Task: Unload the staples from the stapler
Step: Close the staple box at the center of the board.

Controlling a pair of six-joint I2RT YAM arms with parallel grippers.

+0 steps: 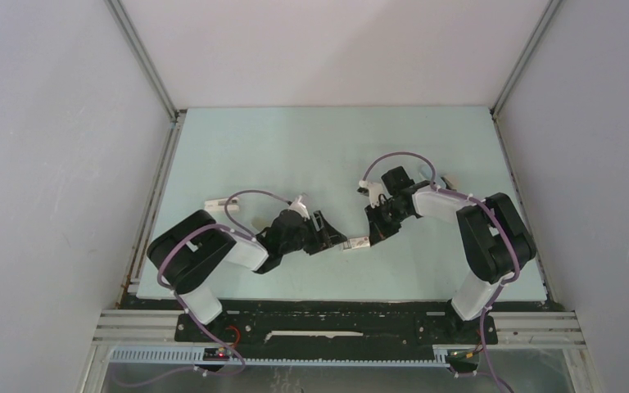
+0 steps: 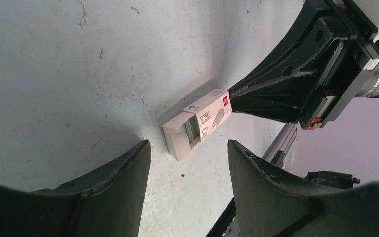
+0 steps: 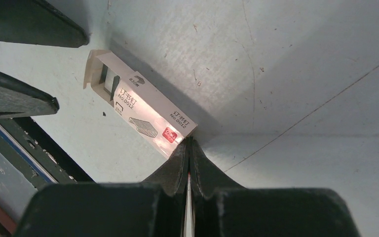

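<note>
A small white printed box (image 1: pixel 357 242) lies on the table between my two grippers. Its open end (image 2: pixel 180 140) faces my left gripper (image 2: pixel 188 148), and a silvery-grey strip of staples (image 2: pixel 193 132) shows inside it. The left gripper is open, its fingertips just short of that end, one on each side, touching nothing. My right gripper (image 3: pixel 188 140) is shut at the box's far end (image 3: pixel 177 132), with its fingertips against it. A slim white bar (image 1: pixel 214 201) lies far left; I cannot tell whether it is the stapler.
The pale table (image 1: pixel 295 147) has grey walls on three sides, with metal rails along the left and right edges. A dark strip with the arm bases (image 1: pixel 328 323) runs along the near edge. The two wrists stand close together over the front middle of the table.
</note>
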